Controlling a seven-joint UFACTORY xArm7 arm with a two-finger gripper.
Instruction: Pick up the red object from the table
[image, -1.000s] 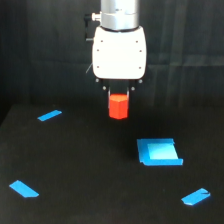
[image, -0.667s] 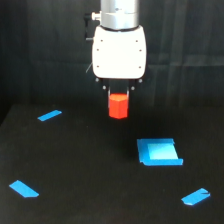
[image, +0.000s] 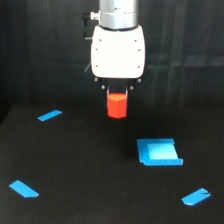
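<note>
Gripping the red object (image: 117, 104), the end effector (image: 117, 94) hangs under a big white box-shaped body (image: 118, 49) near the top middle of the exterior view. Its fingers are short, dark and mostly hidden in shadow, so only small black bits show at the top sides of the red object, but they look pressed in on it from both sides. The red object is a small red-orange block with flat faces, and it sits up off the tabletop (image: 90, 170), with dark space under its bottom edge. How high it is off the tabletop is hard to tell, because the background is black too. Above the white body is a shiny grey round part of the arm (image: 118, 12), and it is cut off by the top edge of the picture. On the tabletop lie flat blue pieces. One thin blue strip (image: 49, 115) lies toward the exterior view's left, well apart from the red object. Another blue strip (image: 24, 188) lies near the bottom left corner. A bigger blue square piece (image: 159, 152) with a raised edge lies low and to the exterior view's right of the red object. A small blue piece (image: 195, 197) lies near the bottom right, and its shape is blurry.
</note>
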